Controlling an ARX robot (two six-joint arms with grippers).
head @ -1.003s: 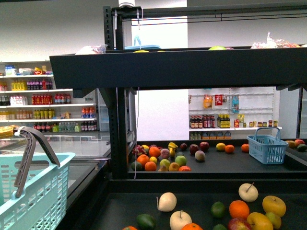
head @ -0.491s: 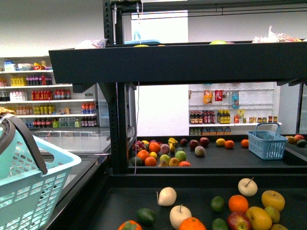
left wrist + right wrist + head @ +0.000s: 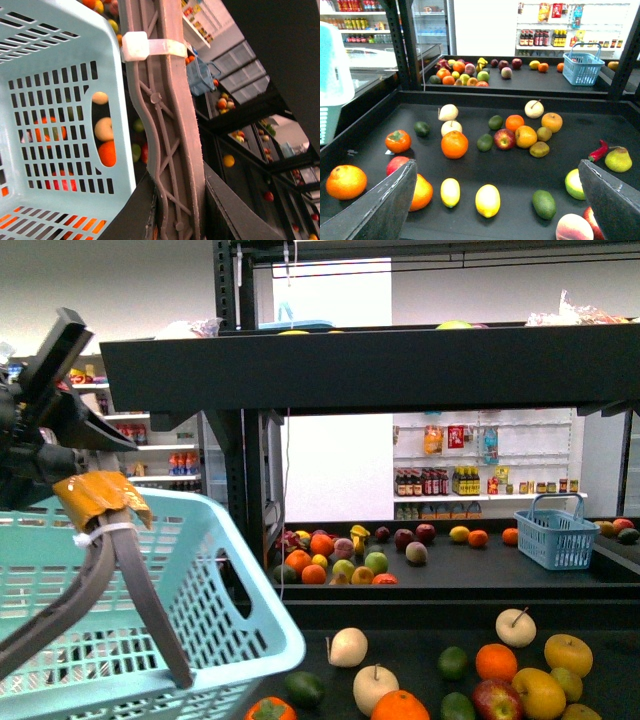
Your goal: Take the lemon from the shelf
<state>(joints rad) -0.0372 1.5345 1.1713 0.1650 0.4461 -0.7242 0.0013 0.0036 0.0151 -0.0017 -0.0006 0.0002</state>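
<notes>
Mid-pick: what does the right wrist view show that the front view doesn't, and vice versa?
Right wrist only: the lemon lying on the shelf's near tier, just ahead of the open right gripper, a smaller yellow fruit beside it. Front only: the top tier and the left arm at the handle of the teal basket. Both: the teal basket (only an edge in the wrist view), the small blue basket on the far tier, and oranges.

Grocery shop, fruit [image 3: 496,662] on shelf [image 3: 400,370], bottle-stocked white shelves [image 3: 500,506], shopping basket [image 3: 150,640]
</notes>
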